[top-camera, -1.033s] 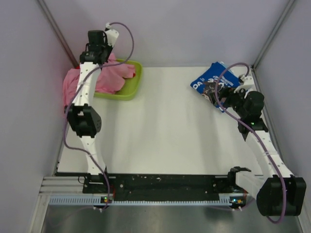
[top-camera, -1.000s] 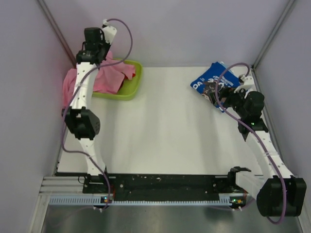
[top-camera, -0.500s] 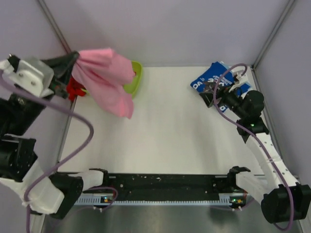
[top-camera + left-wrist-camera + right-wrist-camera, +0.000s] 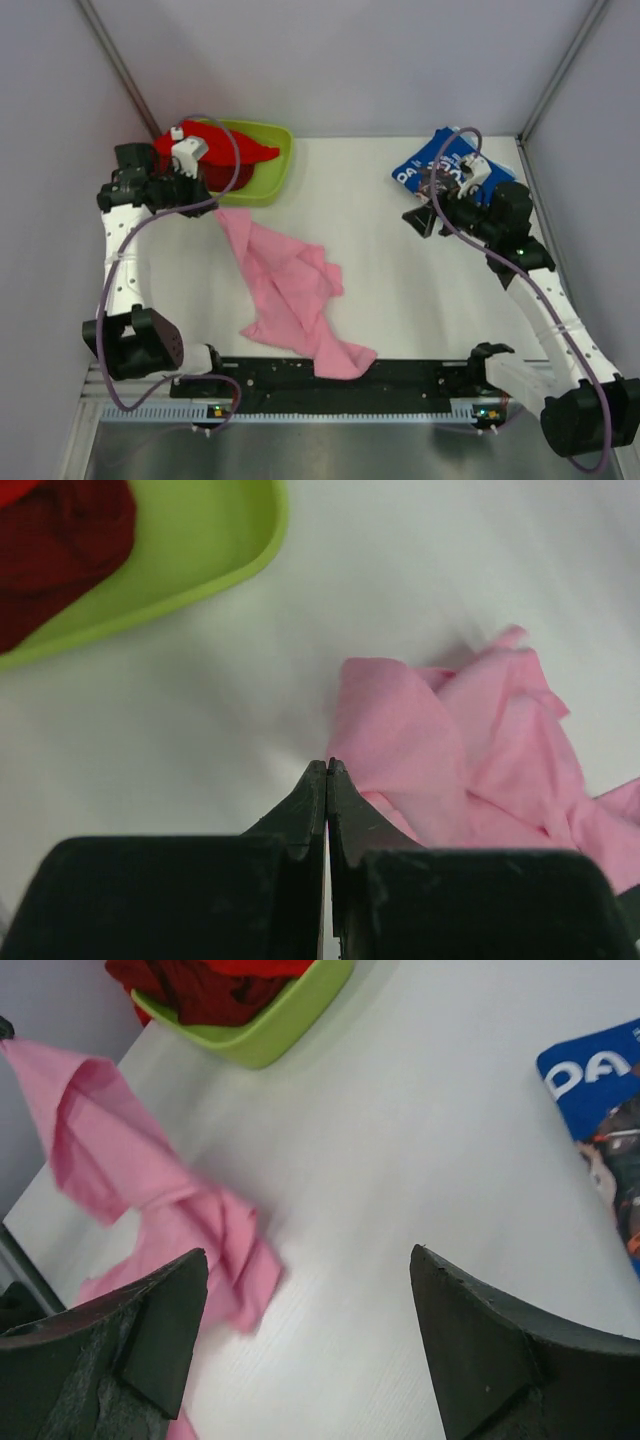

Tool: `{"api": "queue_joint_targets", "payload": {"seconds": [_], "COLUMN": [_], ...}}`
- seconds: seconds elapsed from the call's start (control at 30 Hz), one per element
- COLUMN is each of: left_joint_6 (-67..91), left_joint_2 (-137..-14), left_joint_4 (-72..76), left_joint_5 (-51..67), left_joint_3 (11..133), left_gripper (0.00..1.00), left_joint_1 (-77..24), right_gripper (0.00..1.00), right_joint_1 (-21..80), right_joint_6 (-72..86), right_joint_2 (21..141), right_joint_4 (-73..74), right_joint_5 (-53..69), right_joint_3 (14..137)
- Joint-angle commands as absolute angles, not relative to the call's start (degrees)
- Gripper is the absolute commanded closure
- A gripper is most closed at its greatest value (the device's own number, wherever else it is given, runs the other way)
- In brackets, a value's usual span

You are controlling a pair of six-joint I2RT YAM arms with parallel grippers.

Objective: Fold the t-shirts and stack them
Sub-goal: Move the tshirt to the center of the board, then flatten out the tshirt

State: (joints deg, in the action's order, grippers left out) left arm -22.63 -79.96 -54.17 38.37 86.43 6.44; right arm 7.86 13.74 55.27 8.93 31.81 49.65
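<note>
The pink t-shirt [image 4: 290, 285] lies crumpled across the left middle of the table, its near end draped over the front edge. My left gripper [image 4: 212, 205] is shut on its far corner, just in front of the tray; in the left wrist view the shut tips [image 4: 327, 767] meet the pink cloth [image 4: 470, 750]. The red t-shirt [image 4: 215, 150] is bunched in the lime-green tray [image 4: 275, 170]. The blue t-shirt [image 4: 435, 160] lies folded at the back right. My right gripper [image 4: 420, 220] is open and empty above the table just in front of it. The right wrist view shows the pink shirt [image 4: 130, 1170] and the blue shirt's edge [image 4: 600, 1080].
The tray stands at the back left corner and shows in the left wrist view [image 4: 200, 560] and the right wrist view [image 4: 290, 1025]. Grey walls close in the table on the left, back and right. A black rail [image 4: 400, 375] runs along the front edge.
My left arm lifted the pink shirt out of the tray, swung it high, then brought it down onto the table. The red shirt is uncovered. My right gripper drew back from the blue shirt.
</note>
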Motion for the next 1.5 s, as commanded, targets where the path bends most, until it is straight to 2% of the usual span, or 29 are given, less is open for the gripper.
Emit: {"api": "queue_joint_targets", "payload": {"seconds": [0.0, 0.07, 0.1, 0.13, 0.17, 0.23, 0.27, 0.33, 0.5, 0.57, 0.67, 0.73, 0.8, 0.9, 0.97, 1.0, 1.03, 1.07, 1.1, 1.13, 1.3, 1.47], "left_joint_6": [-30.1, -32.9, -34.1, -35.2, -37.2, -42.4, -44.2, -46.8, -46.5, -45.2, -44.2, -43.9, -41.8, -40.7, -39.9, -39.3, -38.2, -37.6, -37.0, -36.7, -42.9, -63.8], "left_joint_2": [-72.2, -72.9, -73.5, -74.0, -74.4, -75.2, -75.4, -74.6, -69.4, -66.7, -63.5, -62.5, -63.2, -65.7, -66.8, -67.4, -68.0, -68.7, -69.3, -70.2, -74.2, -75.2], "left_joint_4": [-48.7, -50.8, -51.2, -51.7, -52.5, -56.6, -59.0, -61.8, -60.1, -57.3, -52.3, -50.4, -49.4, -49.2, -47.6, -46.2, -44.5, -43.3, -41.8, -41.0, -40.6, -37.0], "left_joint_5": [45.8, 47.5, 46.9, 44.3, 41.6, 38.1, 38.0, 40.7, 48.4, 47.4, 42.0, 43.1, 47.4, 51.4, 52.8, 53.0, 52.8, 52.7, 52.7, 52.8, 46.3, 39.7], "left_joint_3": [81.6, 80.0, 79.1, 78.3, 78.0, 77.8, 77.8, 77.4, 75.3, 72.6, 65.9, 63.4, 63.5, 65.6, 66.0, 65.9, 65.6, 65.3, 64.9, 64.5, 62.8, 56.4], "left_gripper": [1.0, 1.0, 0.95, 0.79, 0.58, 0.32, 0.07, 0.01, 0.01, 0.01, 0.01, 0.01, 0.01, 0.01, 0.01, 0.01, 0.01, 0.01, 0.01, 0.01, 0.02, 0.02], "left_joint_1": [20.7, 29.6, 32.4, 34.6, 35.8, 36.4, 36.5, 36.3, 33.1, 28.6, 19.1, 15.7, 15.5, 15.5, 15.4, 15.2, 15.1, 14.9, 14.8, 14.3, 5.9, -7.6], "right_gripper": [0.2, 0.2, 0.2, 0.2, 0.2, 0.19, 0.19, 0.17, 0.07, 0.08, 0.1, 0.18, 0.29, 0.32, 0.39, 0.46, 0.61, 0.71, 0.92, 1.0, 1.0, 1.0], "right_joint_1": [15.3, 21.1, 24.6, 27.4, 30.5, 35.0, 37.0, 39.6, 40.5, 39.0, 39.0, 39.2, 39.5, 41.6, 42.4, 42.5, 42.4, 42.3, 41.9, 41.4, 33.7, 29.5], "right_joint_6": [13.2, 12.1, 11.3, 10.2, 9.2, 7.7, 7.1, 4.6, 4.6, 9.3, 12.1, 12.0, 12.3, 13.9, 14.9, 15.9, 16.0, 16.3, 16.7, 17.6, 25.3, 20.6], "right_joint_2": [56.3, 58.3, 59.6, 61.1, 62.8, 65.9, 67.6, 71.6, 88.0, 96.8, 105.5, 110.6, 114.2, 117.4, 117.7, 117.7, 117.4, 117.2, 116.5, 115.0, 99.0, 82.2], "right_joint_4": [13.1, 13.7, 14.2, 15.0, 16.0, 16.7, 16.0, 14.5, 11.3, 11.5, 12.3, 14.5, 15.6, 13.1, 11.1, 10.0, 9.2, 9.2, 8.8, 7.7, -5.4, 2.3], "right_joint_5": [29.2, 24.7, 22.9, 20.9, 19.4, 16.5, 16.2, 16.0, 14.4, 16.4, 12.0, 8.1, 9.3, 12.5, 14.1, 15.3, 16.3, 17.7, 19.5, 22.2, 31.0, 29.7], "right_joint_3": [49.0, 47.9, 47.6, 47.4, 47.3, 47.0, 46.7, 47.2, 60.3, 66.9, 74.2, 77.9, 79.7, 79.5, 78.8, 78.1, 77.8, 77.5, 76.9, 75.8, 58.8, 50.1]}}
